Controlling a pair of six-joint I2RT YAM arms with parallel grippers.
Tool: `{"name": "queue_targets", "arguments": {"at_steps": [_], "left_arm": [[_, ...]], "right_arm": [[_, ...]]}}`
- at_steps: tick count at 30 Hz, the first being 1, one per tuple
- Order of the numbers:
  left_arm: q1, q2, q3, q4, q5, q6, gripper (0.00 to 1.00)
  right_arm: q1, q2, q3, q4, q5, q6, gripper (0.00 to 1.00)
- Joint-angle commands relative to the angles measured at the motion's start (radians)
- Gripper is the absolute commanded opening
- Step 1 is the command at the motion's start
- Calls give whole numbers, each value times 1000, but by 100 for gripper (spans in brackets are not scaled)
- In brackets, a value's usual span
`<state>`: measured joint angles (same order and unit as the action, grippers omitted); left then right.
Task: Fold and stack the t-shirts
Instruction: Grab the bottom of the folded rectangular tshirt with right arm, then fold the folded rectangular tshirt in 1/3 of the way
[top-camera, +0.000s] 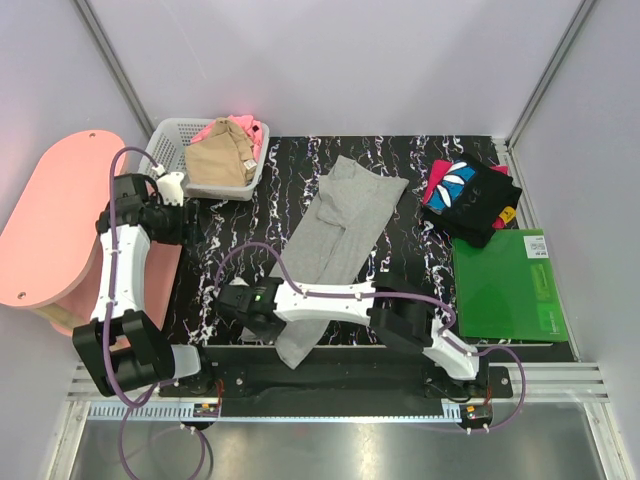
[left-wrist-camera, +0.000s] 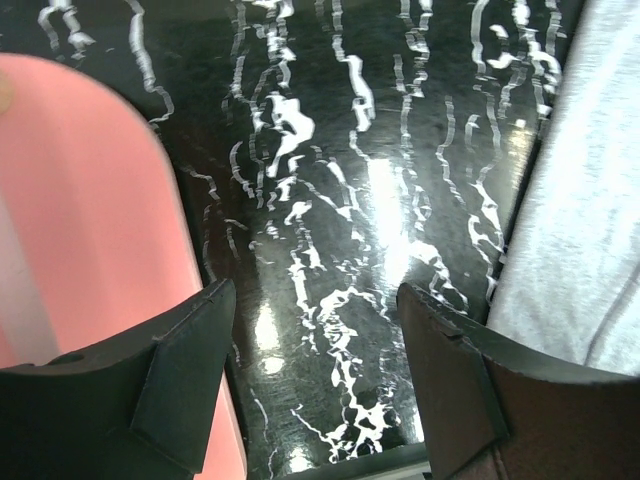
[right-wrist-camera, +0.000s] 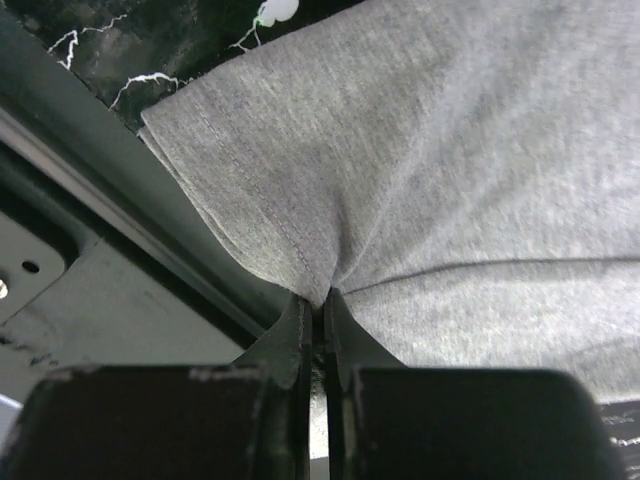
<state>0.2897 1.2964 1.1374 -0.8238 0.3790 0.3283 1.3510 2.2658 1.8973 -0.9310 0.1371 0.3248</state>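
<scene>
I see the basket (top-camera: 165, 145) in the counter's (top-camera: 290, 170) far left corner, with the piled tees (top-camera: 220, 160) in it. The spread tee (top-camera: 345, 225) lies from close to the far edge to just over the near edge. The folded tee (top-camera: 468, 198) sits at the far right corner, and the board (top-camera: 505, 285) lies just before it along the right edge.

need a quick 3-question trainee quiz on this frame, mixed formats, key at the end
1. True or false: the right gripper is shut on the near edge of the grey t-shirt.
2. Where does the tan t-shirt lie? A) in the white basket B) under the grey t-shirt C) in the right gripper
3. Fill in: the left gripper has its jaws ___ above the marbled table, holding nothing.
Key: 1 true; 2 A; 3 open.
</scene>
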Motion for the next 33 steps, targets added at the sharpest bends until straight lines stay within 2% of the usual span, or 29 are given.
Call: {"name": "queue_targets", "arguments": {"at_steps": [1, 10, 18, 24, 33], "left_arm": [[14, 1, 68, -23, 106, 46, 71], [-12, 20, 81, -34, 103, 40, 70], [-66, 6, 107, -51, 90, 43, 70], [-84, 12, 117, -60, 69, 38, 70], [-107, 23, 111, -61, 54, 35, 70]], "right_arm": [[-15, -123, 6, -25, 27, -6, 0], [-62, -229, -32, -11, 36, -18, 0], [-213, -328, -153, 64, 18, -52, 0], [-335, -335, -159, 95, 12, -102, 0], [-464, -290, -84, 101, -13, -176, 0]]}}
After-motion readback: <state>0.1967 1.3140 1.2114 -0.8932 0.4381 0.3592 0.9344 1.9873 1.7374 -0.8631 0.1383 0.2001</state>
